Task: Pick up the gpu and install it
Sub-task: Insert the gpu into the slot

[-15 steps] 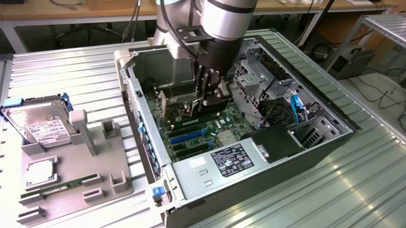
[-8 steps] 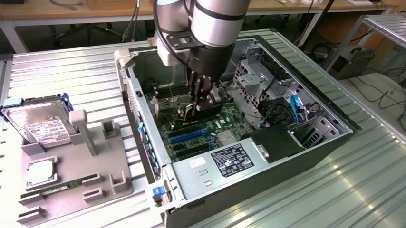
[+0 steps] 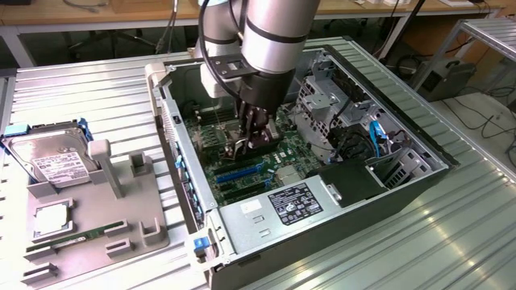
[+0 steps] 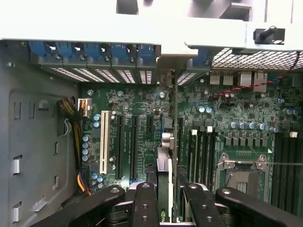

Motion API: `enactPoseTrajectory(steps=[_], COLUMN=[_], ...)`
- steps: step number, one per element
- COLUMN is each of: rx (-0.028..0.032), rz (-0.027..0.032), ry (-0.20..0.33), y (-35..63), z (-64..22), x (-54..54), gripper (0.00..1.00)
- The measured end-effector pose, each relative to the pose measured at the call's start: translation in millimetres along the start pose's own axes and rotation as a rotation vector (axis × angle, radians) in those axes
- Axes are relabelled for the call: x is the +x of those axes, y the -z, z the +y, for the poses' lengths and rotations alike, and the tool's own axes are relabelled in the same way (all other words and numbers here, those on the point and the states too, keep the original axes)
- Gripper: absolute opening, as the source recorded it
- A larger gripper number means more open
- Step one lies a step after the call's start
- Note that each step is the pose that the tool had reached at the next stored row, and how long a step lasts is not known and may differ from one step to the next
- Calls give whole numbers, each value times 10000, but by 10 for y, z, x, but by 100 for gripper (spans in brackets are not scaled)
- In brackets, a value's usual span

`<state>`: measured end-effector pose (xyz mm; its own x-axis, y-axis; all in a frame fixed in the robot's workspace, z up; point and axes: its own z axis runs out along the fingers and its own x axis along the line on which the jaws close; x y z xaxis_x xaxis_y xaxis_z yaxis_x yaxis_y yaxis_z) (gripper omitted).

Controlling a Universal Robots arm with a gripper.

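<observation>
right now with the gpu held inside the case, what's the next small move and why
Probably ease the tool straight down: it grips the gpu edge-on over the motherboard, bracket end toward the rear slot openings, and the card does not look seated yet.

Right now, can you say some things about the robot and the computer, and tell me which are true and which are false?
1. The gripper is down inside the case. True.
2. The gripper holds the hard drive. False: it grips the gpu; the hard drive lies on the tray at the exterior view's left.
3. The gpu stands on edge over the green board. True.
4. The case is closed. False: its side is open, and the board shows inside.
</observation>
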<state>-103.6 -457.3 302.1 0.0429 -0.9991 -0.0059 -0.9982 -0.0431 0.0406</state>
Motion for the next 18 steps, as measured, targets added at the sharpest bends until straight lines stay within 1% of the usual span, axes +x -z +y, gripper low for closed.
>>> enactPoseTrajectory(steps=[18], rx=[0], rz=[0], ry=[8], y=[-340], z=[-15], x=[2], gripper=[26])
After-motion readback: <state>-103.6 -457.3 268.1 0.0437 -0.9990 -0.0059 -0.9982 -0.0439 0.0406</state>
